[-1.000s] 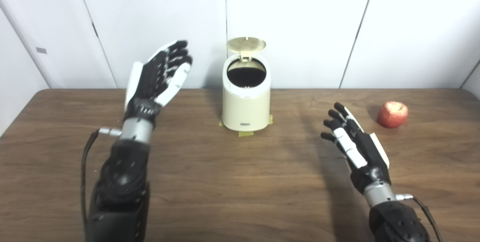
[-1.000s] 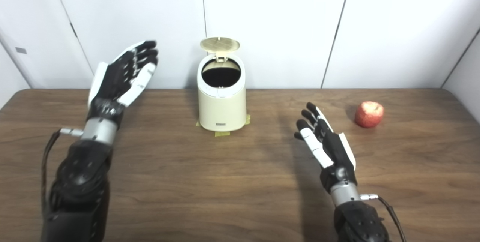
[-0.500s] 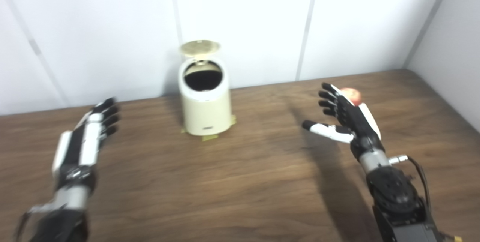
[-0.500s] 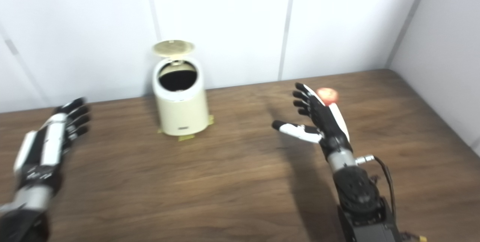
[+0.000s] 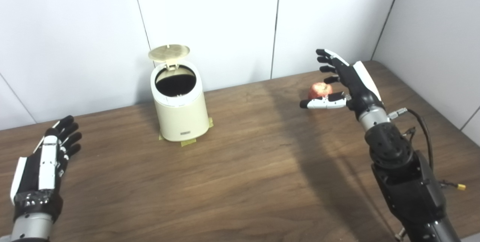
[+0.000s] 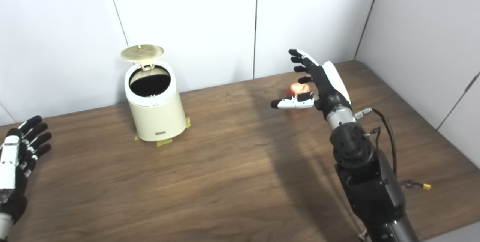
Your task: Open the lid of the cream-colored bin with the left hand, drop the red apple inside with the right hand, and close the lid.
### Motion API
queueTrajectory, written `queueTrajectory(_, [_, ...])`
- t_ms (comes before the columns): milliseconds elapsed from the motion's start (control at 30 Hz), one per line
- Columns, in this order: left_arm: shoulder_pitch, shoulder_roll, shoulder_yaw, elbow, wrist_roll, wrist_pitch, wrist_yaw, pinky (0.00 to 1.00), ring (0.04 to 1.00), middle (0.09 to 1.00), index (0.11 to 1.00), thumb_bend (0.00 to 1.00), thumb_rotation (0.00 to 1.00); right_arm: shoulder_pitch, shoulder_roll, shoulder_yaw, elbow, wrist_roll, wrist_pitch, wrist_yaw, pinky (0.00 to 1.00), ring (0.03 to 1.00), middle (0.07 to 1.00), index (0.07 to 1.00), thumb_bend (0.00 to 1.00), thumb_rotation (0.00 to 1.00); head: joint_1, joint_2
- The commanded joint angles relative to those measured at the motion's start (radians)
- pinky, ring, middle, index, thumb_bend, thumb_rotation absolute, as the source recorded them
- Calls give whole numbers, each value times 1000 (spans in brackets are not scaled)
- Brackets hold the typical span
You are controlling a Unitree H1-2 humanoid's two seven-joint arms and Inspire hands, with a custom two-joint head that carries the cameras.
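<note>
One bin (image 5: 182, 112), lid (image 5: 168, 51) up, inside dark. One apple (image 5: 320, 90) beside my spread, empty right hand (image 5: 347, 80); left hand (image 5: 43, 167) open, empty.

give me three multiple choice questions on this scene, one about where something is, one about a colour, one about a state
1. Where is the apple?
A. inside the bin
B. on the table by the right hand
C. beside the left hand

2. What colour is the bin?
A. cream
B. blue
C. black

3. What state is the bin's lid in?
A. shut
B. lying on the table
C. flipped up open

Answers:
1. B, the apple sits on the wooden table, with the open right hand around it, not closed on it.
2. A, its body is cream against the brown wood.
3. C, the lid stands up behind the rim and the dark inside shows, while the left hand is open, far from it.
</note>
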Motion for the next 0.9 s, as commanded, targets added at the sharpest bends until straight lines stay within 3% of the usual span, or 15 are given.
queueTrajectory(0, [-19, 19, 6, -28, -15, -7, 6, 886, 879, 900, 901, 307, 982, -72, -71, 18, 12, -80, -20, 5, 666, 818, 871, 869, 891, 72, -5, 2])
queueTrajectory(67, [-14, 23, 5, -35, -18, -7, 8, 874, 875, 894, 899, 313, 973, -92, -106, 53, 36, -145, -20, 17, 668, 810, 868, 868, 901, 93, -6, 2])
queueTrajectory(267, [-8, 34, -5, -54, -41, -6, 17, 880, 886, 897, 906, 303, 971, -164, -167, 121, 112, -242, -28, 67, 810, 884, 890, 864, 930, 53, -7, 3])
queueTrajectory(467, [-4, 46, -23, -60, -53, -6, 29, 925, 909, 922, 930, 299, 999, -253, -240, 217, 230, -336, -90, 126, 712, 865, 870, 829, 973, 62, -5, 3])
queueTrajectory(600, [2, 56, -36, -67, -59, -6, 41, 920, 910, 922, 932, 296, 1000, -300, -263, 262, 308, -387, -115, 158, 729, 864, 877, 826, 980, 85, -1, 3])
queueTrajectory(867, [8, 66, -48, -78, -64, -6, 67, 911, 890, 902, 915, 277, 1000, -373, -263, 326, 447, -460, -133, 196, 691, 856, 849, 817, 1000, 140, 1, 3])
